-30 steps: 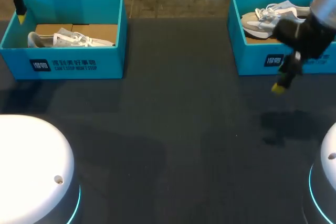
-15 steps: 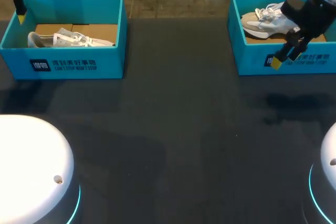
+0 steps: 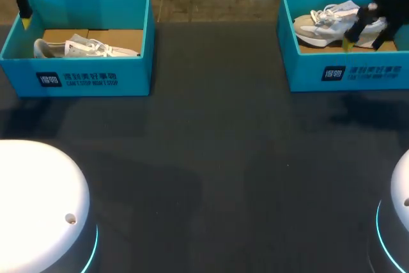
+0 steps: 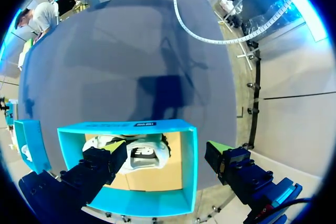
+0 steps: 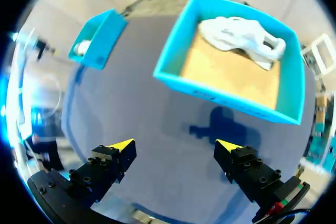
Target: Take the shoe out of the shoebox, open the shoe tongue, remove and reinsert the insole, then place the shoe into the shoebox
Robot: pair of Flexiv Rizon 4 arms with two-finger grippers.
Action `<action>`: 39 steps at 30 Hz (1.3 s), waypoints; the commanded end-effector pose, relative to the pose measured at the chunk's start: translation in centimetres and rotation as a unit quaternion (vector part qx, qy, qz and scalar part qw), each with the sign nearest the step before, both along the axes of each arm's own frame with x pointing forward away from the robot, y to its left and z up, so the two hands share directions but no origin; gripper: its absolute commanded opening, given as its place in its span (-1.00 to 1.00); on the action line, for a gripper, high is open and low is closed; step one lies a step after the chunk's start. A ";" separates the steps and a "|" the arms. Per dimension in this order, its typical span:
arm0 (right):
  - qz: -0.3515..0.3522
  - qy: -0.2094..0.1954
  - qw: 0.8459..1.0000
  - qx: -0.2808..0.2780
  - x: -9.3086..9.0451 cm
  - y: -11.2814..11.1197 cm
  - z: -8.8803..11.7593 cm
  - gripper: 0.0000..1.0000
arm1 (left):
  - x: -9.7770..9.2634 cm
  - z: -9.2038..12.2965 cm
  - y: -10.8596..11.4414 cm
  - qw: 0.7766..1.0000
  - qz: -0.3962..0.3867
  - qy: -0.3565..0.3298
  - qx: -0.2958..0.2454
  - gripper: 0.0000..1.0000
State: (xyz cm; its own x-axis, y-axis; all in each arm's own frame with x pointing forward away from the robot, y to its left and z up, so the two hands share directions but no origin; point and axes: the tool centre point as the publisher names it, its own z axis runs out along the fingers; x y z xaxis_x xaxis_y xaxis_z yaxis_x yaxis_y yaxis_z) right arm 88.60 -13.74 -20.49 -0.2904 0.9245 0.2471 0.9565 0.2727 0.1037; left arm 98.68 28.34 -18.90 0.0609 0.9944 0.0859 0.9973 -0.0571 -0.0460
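Note:
Two blue shoeboxes stand at the back of the table. The left shoebox (image 3: 96, 78) holds a white shoe (image 3: 86, 47) on its cardboard floor. My left gripper (image 3: 24, 17) hangs open above that box's far left corner, with the left shoebox (image 4: 131, 127) and its white shoe (image 4: 143, 156) below the left gripper (image 4: 165, 148). The right shoebox (image 3: 307, 71) holds a white and grey shoe (image 3: 326, 25). My right gripper (image 3: 350, 39) is open over that box's front part. In the right wrist view the right shoebox (image 5: 220, 98) and its shoe (image 5: 241, 35) lie ahead of the right gripper (image 5: 175, 145).
Dark table surface (image 3: 211, 158) stretches between and in front of the boxes. Two white round arm bases sit at the near corners, one (image 3: 38, 202) left and one (image 3: 399, 222) right. The left shoebox (image 5: 97, 40) also shows far off in the right wrist view.
My right gripper has risen and moved back, from the table in front of the right shoebox to above the box. The left arm has stayed still.

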 end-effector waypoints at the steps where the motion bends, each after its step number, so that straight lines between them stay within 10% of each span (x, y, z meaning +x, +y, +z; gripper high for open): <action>1: -0.064 0.049 0.995 -0.054 4.9 -1.6 1.0 1.00 | -0.1 0.0 0.0 1.000 0.000 -0.001 0.001 1.00; 7: -0.121 0.056 0.988 -0.083 8.8 -3.3 1.4 1.00 | -0.1 0.0 0.0 1.000 0.000 -0.001 0.001 1.00; 23: -0.126 0.048 0.987 -0.092 9.6 -4.0 1.4 1.00 | -0.1 0.0 0.0 1.000 0.000 -0.001 0.001 1.00; 31: -0.126 0.005 0.982 -0.137 16.2 -8.6 1.8 1.00 | -0.1 0.0 0.0 1.000 0.000 -0.001 0.001 1.00; 39: -0.126 0.005 0.982 -0.137 16.2 -8.6 1.8 1.00 | -0.1 0.0 0.0 1.000 0.000 -0.001 0.001 1.00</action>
